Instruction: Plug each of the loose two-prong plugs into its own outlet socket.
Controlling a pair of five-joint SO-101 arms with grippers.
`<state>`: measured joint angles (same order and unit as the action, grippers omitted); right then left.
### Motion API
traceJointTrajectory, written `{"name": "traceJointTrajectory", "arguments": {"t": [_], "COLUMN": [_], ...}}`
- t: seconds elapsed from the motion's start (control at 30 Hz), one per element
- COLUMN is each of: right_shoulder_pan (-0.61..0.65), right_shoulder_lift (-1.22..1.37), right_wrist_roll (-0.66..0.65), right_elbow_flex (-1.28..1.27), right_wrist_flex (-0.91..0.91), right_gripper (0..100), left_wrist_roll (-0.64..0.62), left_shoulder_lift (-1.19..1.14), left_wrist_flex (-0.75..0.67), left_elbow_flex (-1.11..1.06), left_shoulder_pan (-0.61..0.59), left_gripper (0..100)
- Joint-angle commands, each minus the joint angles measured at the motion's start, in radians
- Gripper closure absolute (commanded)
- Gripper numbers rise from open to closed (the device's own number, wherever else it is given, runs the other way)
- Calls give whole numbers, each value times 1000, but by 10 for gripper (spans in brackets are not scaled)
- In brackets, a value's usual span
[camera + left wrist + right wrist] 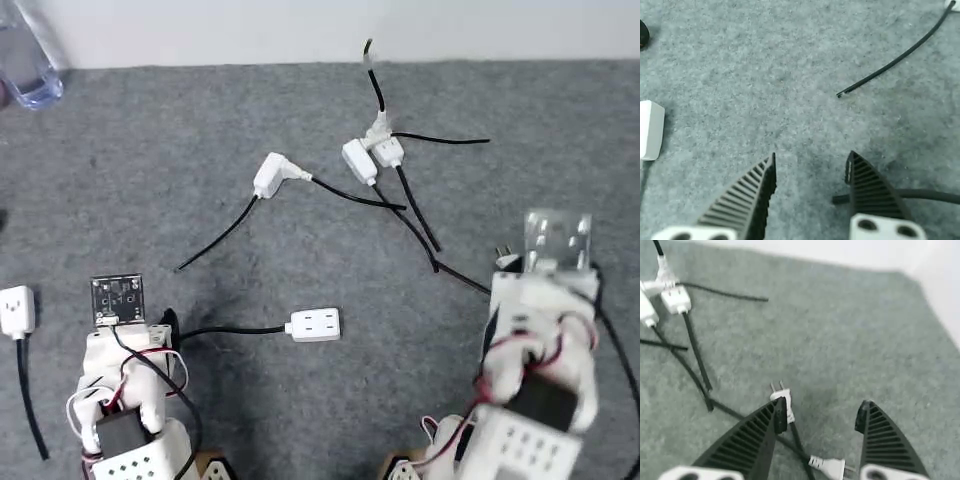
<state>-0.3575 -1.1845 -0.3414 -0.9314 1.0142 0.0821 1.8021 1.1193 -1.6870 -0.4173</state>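
A white outlet socket (315, 324) on a black cable lies mid-table, and another socket (17, 308) (650, 129) lies at the far left. My left gripper (117, 296) (811, 162) hangs open over bare carpet between them. A white angled plug (272, 175) lies further back. A cluster of white plugs and sockets (370, 152) (671, 297) sits at the back. My right gripper (556, 232) (825, 405) is open well above the carpet. A small two-prong plug (505, 258) (780, 394) lies beside one finger, and a second plug (827, 467) lies on the carpet, lower in the right wrist view.
Black cables (415, 215) cross the carpet between the cluster and the right arm. A loose cable end (842, 93) lies ahead of the left gripper. A clear bottle (25, 65) stands at the back left corner by the white wall.
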Motion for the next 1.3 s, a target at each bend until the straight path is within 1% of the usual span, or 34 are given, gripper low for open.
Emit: {"name": "traceJointTrajectory", "arguments": {"t": [0.0, 0.1, 0.23, 0.33, 0.43, 0.53, 0.77, 0.83, 0.97, 1.07, 1.27], "right_shoulder_pan": [-12, -12, -10, -15, -38, -64, -82, -79, -48, -27, -8], "right_shoulder_lift": [328, 562, 816, 963, 1081, 1187, 1402, 1437, 1455, 1463, 1471], "right_wrist_roll": [-12, -32, -153, -269, -351, -397, -430, -430, -423, -423, -422], "right_elbow_flex": [258, 450, 666, 770, 796, 792, 792, 792, 792, 796, 792], "right_wrist_flex": [79, 173, 291, 334, 317, 243, 136, 99, 68, 64, -5], "right_gripper": [779, 779, 779, 781, 783, 783, 783, 783, 783, 783, 783], "left_wrist_roll": [12, 12, 12, 12, 12, 12, 14, 14, 14, 14, 14], "left_shoulder_lift": [14, 14, 14, 14, 14, 14, 14, 14, 14, 14, 14], "left_wrist_flex": [8, 8, 8, 8, 8, 8, 3, 3, 3, 3, 3], "left_elbow_flex": [4, 4, 4, 4, 4, 4, 4, 4, 4, 4, 4], "left_shoulder_pan": [3, 3, 3, 3, 3, 3, 6, 28, 66, 68, 68], "left_gripper": [783, 783, 783, 783, 783, 783, 783, 783, 783, 783, 783]}}
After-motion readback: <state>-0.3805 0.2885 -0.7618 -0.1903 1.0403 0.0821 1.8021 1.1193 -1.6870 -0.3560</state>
